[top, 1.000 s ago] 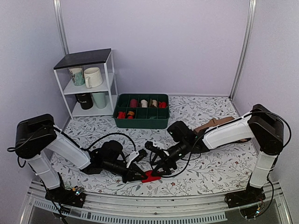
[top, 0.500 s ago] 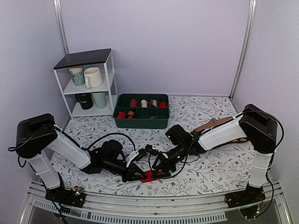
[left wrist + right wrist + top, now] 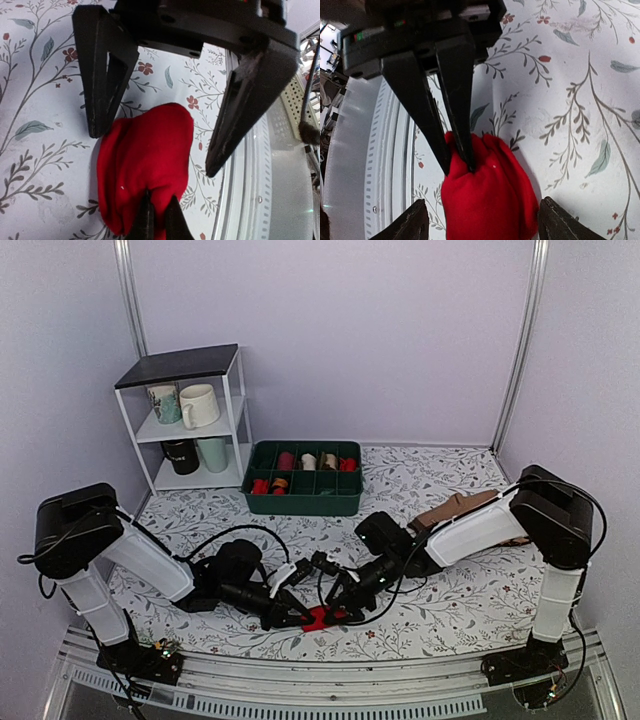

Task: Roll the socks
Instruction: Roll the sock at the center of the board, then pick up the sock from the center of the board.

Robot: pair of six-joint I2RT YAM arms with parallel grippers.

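Observation:
The socks are a compact bright red bundle (image 3: 323, 619) on the floral cloth near the table's front edge, between the two arms. My left gripper (image 3: 300, 616) is shut, its thin fingers pinching the bundle's near end in the left wrist view (image 3: 159, 197), where the red fabric (image 3: 145, 145) fills the middle. My right gripper (image 3: 340, 605) is open wide with one finger on each side of the bundle, as the right wrist view (image 3: 484, 200) shows. The red bundle (image 3: 490, 205) lies between those fingers, and the left gripper (image 3: 459, 167) bites into its top.
A green divided tray (image 3: 303, 502) with rolled socks stands at the back middle. A white shelf (image 3: 190, 430) with mugs is at the back left. Tan and brown socks (image 3: 460, 508) lie behind the right arm. The metal front rail (image 3: 270, 165) runs close beside the bundle.
My right gripper has moved down and left and now straddles the red bundle. My left gripper has kept its hold and has barely moved.

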